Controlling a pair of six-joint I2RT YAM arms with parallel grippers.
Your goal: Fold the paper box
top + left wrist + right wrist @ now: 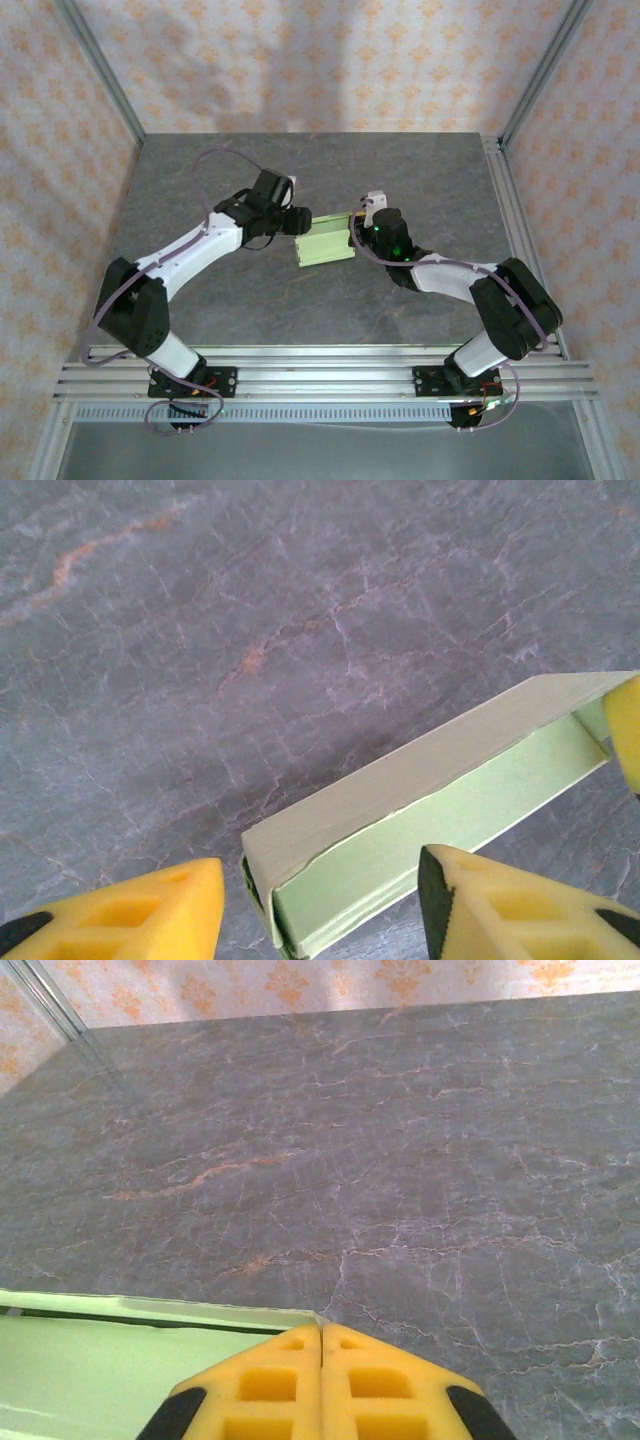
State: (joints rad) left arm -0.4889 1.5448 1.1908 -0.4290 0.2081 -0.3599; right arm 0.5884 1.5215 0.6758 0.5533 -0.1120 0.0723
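At the centre of the bench (250,320) the paper box (323,245) is held up, long axis 9 to 3 o'clock: pale green card, one long side open. The left gripper (320,865) jaws stand apart astride one end; the right gripper (320,1335) jaws meet at the other.

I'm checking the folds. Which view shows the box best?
Left wrist: the box is close, its top panel, long side and near corner sharp. Top external shows the box nearly whole but small. Right wrist catches a green part of it at lower left.
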